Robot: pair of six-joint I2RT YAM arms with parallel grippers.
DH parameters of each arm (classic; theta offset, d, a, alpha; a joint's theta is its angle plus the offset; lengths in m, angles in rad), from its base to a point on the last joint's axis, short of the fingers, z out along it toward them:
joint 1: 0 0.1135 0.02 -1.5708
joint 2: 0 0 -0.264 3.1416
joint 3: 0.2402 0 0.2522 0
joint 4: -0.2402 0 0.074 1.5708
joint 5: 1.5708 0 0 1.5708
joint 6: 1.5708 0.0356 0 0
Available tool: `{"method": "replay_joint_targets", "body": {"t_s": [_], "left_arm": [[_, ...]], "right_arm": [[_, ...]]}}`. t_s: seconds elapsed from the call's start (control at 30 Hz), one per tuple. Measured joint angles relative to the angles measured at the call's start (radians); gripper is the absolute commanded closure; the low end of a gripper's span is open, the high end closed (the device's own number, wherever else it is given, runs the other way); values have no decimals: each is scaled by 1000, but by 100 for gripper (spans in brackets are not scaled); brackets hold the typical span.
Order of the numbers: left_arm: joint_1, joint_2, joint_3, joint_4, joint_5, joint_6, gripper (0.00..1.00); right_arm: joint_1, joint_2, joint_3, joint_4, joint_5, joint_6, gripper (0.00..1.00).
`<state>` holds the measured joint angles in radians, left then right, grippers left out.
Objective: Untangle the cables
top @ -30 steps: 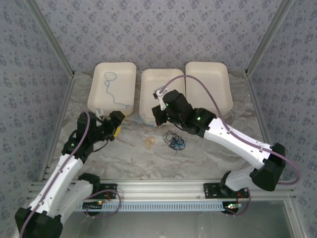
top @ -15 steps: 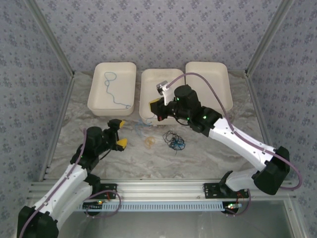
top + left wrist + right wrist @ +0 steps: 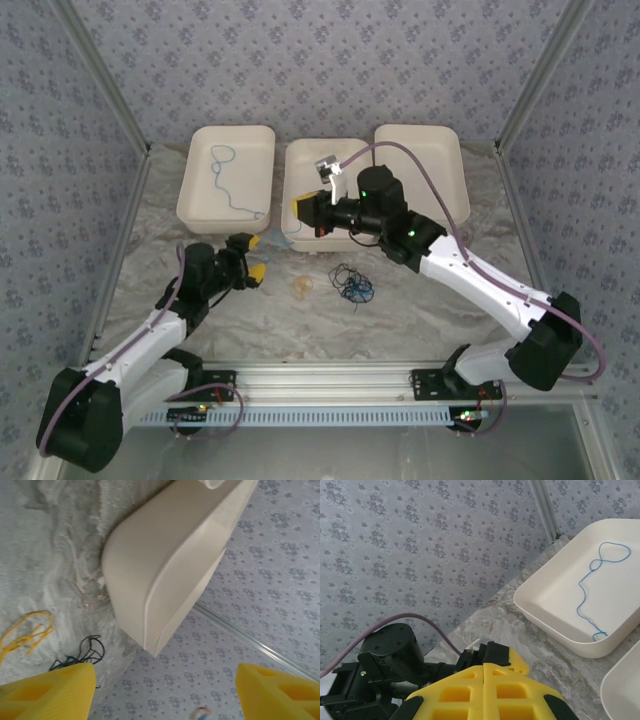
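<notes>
The remaining knot of cables (image 3: 352,283), black and blue cords bunched together, lies on the worktop (image 3: 420,310) just in front of the middle tray (image 3: 305,165), toward its front right corner. It is a roundish clump with no clear long axis. A small yellow loop (image 3: 301,287) lies just apart from it, in front of the same tray's front left corner. A blue cord (image 3: 228,180) lies alone in the left tray (image 3: 200,135), the one beside the middle tray.

The left pincer (image 3: 250,258) sits in front of the middle tray, out past its left corner. It points past the clump, with the yellow loop between the two. Its jaws stand wide apart and hold nothing. In its wrist view the yellow fingers (image 3: 50,690) sit at the two bottom corners, and both the loop and the dark clump lie ahead, off to one side.

The right pincer (image 3: 303,210) hangs over the middle tray's front left corner with its jaws pressed together. Whether a thin cord is pinched between them I cannot tell.

From above, both pincers look about equally near the clump. The left one is open, so it seems the better placed. It would have to reach past the yellow loop without dragging it along.
</notes>
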<state>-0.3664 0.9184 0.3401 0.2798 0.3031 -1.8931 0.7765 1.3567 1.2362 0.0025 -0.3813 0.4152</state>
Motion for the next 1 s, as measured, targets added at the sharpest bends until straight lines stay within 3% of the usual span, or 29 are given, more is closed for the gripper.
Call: {"method": "replay_joint_targets", "body": {"t_s": [0.33,0.63,1.0], "left_arm": [[0,32,81,39,80,36,34],[-13,34,110,37,103,67,56],[-50,53,117,36,105,79,59]], "right_arm": [[-16,3,0,58,-46,50,100],[-33,24,-8,108,-68,91,100],[-51,24,-19,145,-87,120,100]]}}
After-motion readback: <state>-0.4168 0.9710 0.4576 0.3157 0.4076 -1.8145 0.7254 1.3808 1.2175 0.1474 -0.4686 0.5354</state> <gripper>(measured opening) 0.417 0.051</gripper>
